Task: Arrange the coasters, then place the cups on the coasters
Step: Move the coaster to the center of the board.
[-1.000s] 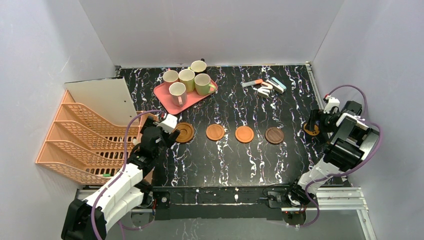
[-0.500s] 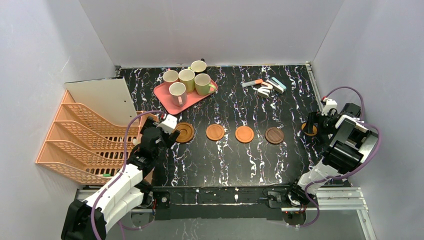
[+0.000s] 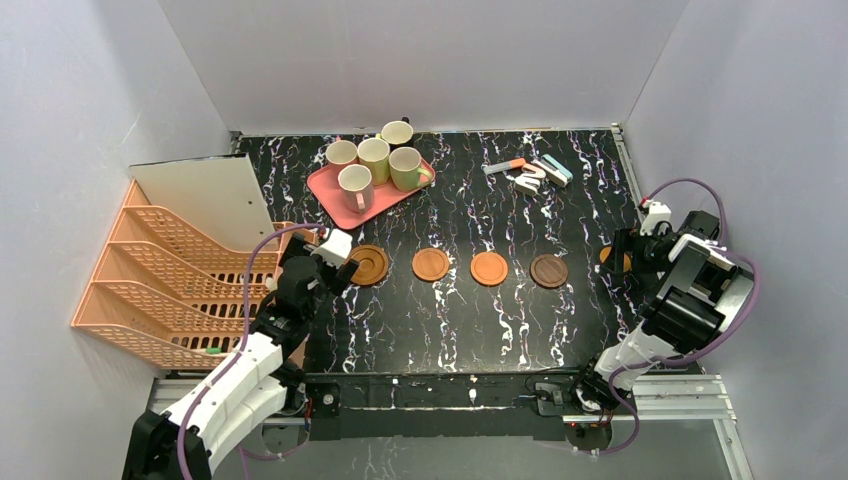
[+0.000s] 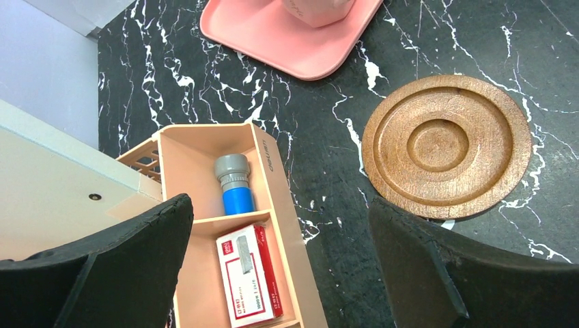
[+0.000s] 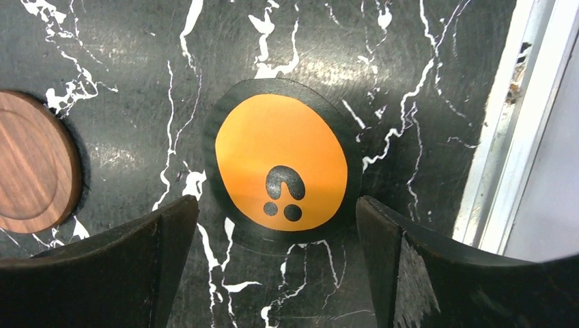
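Orange round coaster (image 5: 280, 147) on white-veined black marble table (image 5: 123, 82)

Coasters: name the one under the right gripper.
The orange coaster with a black rim and black mark, at the row's right end. The right gripper holds it by the edges; the other four are brown.

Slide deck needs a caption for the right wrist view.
Right gripper holding an orange coaster on the marbled table, a brown coaster beside it.
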Robot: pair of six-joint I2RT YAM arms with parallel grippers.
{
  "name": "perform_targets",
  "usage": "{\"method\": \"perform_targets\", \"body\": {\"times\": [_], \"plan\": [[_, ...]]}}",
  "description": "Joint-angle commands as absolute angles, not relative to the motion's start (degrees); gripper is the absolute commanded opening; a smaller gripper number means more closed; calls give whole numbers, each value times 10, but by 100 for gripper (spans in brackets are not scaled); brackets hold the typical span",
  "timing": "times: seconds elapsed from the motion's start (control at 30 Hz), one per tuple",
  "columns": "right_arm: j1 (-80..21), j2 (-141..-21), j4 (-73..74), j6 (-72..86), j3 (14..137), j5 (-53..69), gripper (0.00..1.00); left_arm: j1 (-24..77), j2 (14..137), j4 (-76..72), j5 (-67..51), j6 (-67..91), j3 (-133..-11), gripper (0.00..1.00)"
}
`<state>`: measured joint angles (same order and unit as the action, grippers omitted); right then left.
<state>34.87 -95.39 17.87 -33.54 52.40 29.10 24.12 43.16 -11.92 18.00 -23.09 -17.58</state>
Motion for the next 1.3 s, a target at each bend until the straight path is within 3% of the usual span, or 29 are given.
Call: {"method": "perform_targets", "body": {"times": [0.0,0.3,1.27], "plan": [[353,-932,233,-342,502,292,93,238,417,-119,177,-224,-171,98],[349,-926,275,-382,493,283,92,238,462,-132,199,-220,-179,98],[332,-845,341,-436,444,256,92,236,443,-125,195,-220,-176,98]]}}
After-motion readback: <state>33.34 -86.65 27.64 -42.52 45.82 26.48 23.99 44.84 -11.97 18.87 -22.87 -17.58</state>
